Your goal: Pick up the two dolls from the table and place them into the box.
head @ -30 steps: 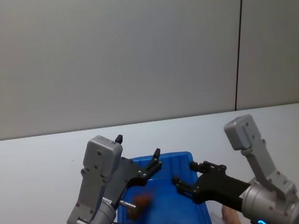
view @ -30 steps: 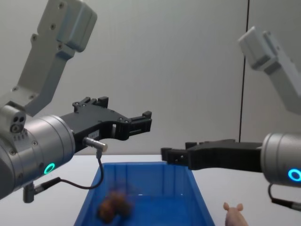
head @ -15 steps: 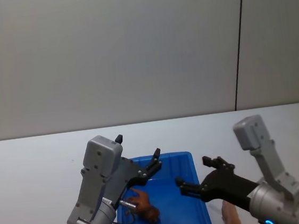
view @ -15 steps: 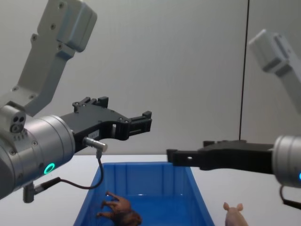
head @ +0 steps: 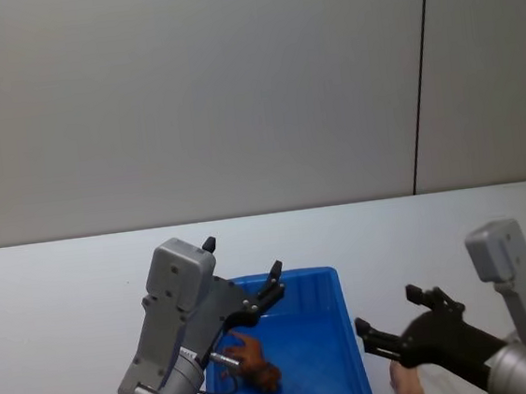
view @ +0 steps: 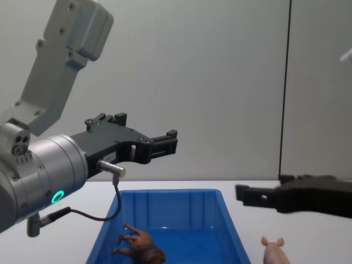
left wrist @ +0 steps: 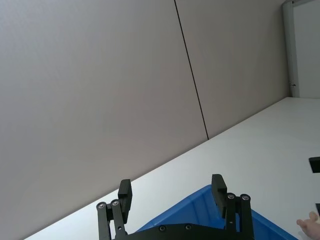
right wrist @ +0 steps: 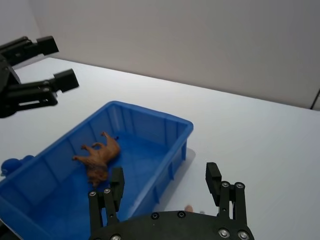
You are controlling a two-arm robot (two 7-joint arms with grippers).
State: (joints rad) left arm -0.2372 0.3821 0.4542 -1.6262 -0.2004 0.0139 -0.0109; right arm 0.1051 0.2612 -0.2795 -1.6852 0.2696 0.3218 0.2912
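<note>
Lion doll [head: 250,363] lies inside the blue box [head: 311,273], and the pig doll [view: 273,250] stands on the white table [head: 66,293] just right of it. Left gripper [left wrist: 171,186] hovers over the box, fingers spread wide; right gripper [right wrist: 165,174] hangs above the pig, spread too.

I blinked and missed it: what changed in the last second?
The right gripper slid rightward from over the box to above the pig. The lion, tumbling before, now lies settled in the box. Left gripper and pig stayed put.
</note>
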